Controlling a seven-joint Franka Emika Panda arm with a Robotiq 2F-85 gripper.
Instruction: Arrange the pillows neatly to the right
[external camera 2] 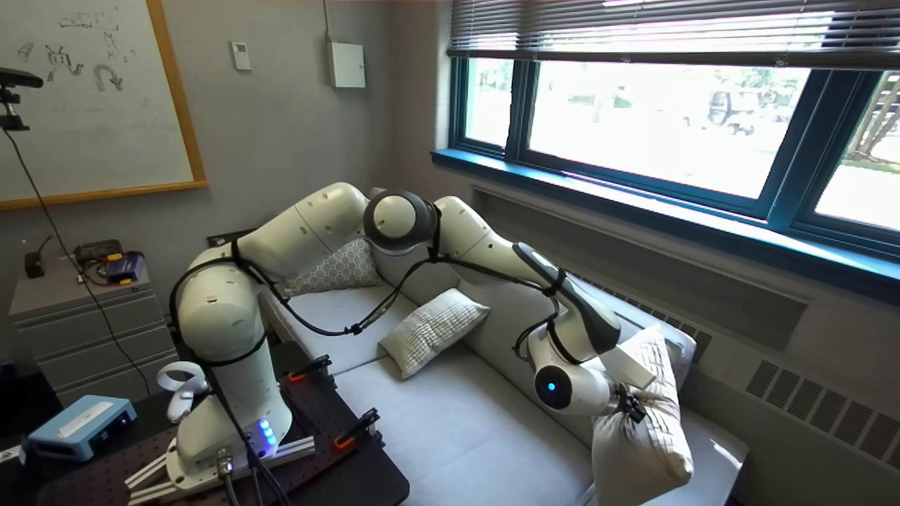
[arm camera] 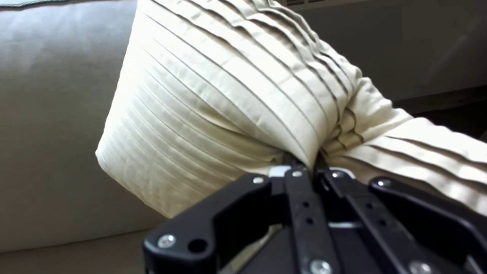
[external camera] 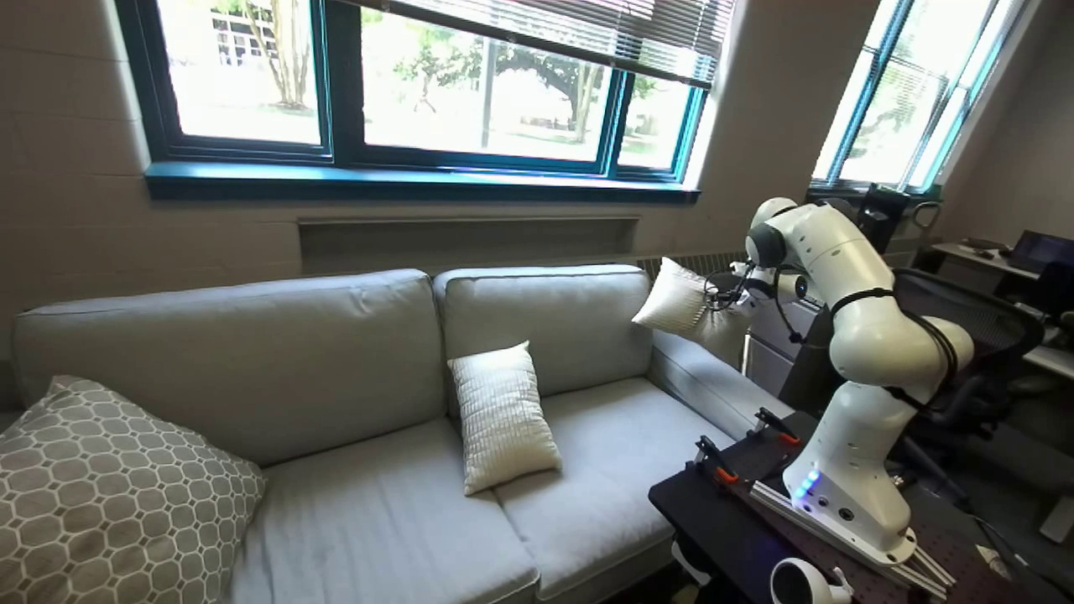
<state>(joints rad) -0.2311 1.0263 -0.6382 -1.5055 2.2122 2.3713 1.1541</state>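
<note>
a pleated cream throw pillow [arm camera: 243, 87] is clamped, face bunched, by the gripper [arm camera: 307, 163] near the sofa armrest [external camera: 713, 386], against which lowering seems due; the matching pleated pillow [external camera: 503, 419] is propped well apart on the sofa seat [external camera: 369, 499]

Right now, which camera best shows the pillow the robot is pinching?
The wrist view: the held pillow appears large and close there, bunched at the gripper, though cropped at top and right. Both exterior views show it smaller, partly covered by the gripper, near the sofa armrest.
</note>
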